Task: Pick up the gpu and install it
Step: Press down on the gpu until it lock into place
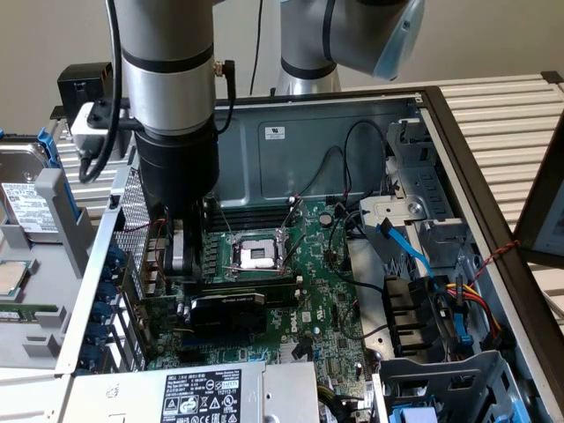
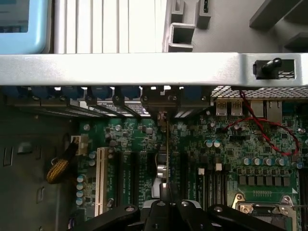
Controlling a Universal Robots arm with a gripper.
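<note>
The gpu, a small card with a black shroud, stands on edge on the green motherboard inside the open computer case. Its metal bracket end points to the slotted rear wall at the exterior view's left. My gripper hangs shut just above that bracket end. In the wrist view the gpu shows edge-on as a thin line, running from the rear slot opening to my gripper, whose black fingers are closed together. Whether they pinch the card's edge or only rest over it I cannot tell.
The CPU socket lies just behind the card. Blue and black cables and a drive cage crowd the exterior view's right. A power supply sits in front. A red-black twisted wire runs near the rear ports.
</note>
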